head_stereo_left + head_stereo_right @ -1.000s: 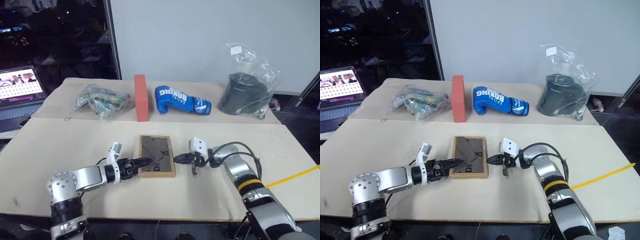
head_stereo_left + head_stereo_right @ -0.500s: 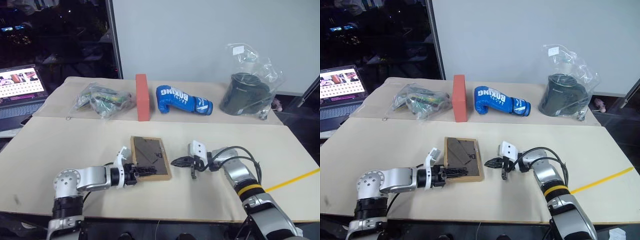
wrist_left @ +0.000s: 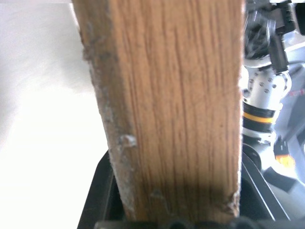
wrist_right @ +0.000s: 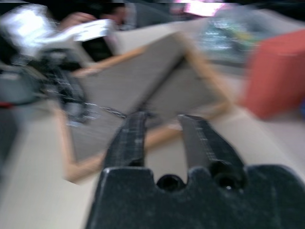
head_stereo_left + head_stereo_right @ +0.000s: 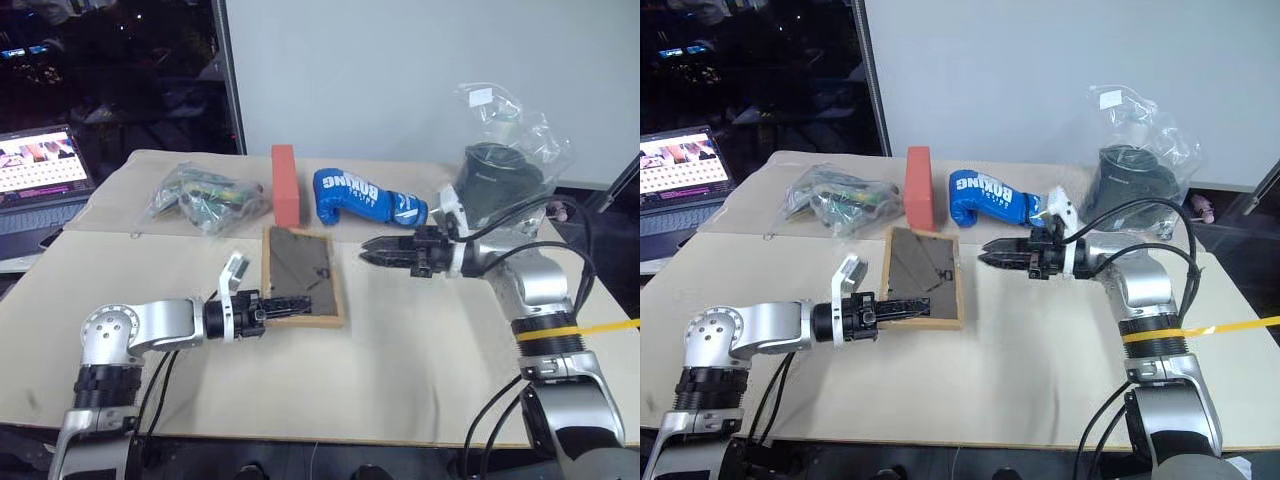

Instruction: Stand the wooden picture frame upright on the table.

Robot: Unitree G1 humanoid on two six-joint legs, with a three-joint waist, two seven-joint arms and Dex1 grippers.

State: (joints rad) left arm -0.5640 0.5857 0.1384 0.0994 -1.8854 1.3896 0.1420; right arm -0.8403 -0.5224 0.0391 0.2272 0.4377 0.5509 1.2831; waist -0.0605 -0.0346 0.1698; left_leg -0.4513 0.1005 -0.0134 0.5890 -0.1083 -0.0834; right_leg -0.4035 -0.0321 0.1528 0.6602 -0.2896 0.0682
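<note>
Left gripper (image 5: 902,308) clamped on the wooden picture frame's (image 5: 923,273) near edge, tilting it backboard-up off the tabletop (image 5: 1020,370); right gripper (image 5: 992,256) part-open, empty, beside it to steady

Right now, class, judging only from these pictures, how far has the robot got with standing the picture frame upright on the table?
Done: the left gripper is shut on the near edge of the wooden picture frame, which is tilted up with its dark backboard showing. In hand: the right gripper, fingers apart, hovers beside the frame's far corner without touching it. Left: setting the frame upright on the table and letting go.
</note>
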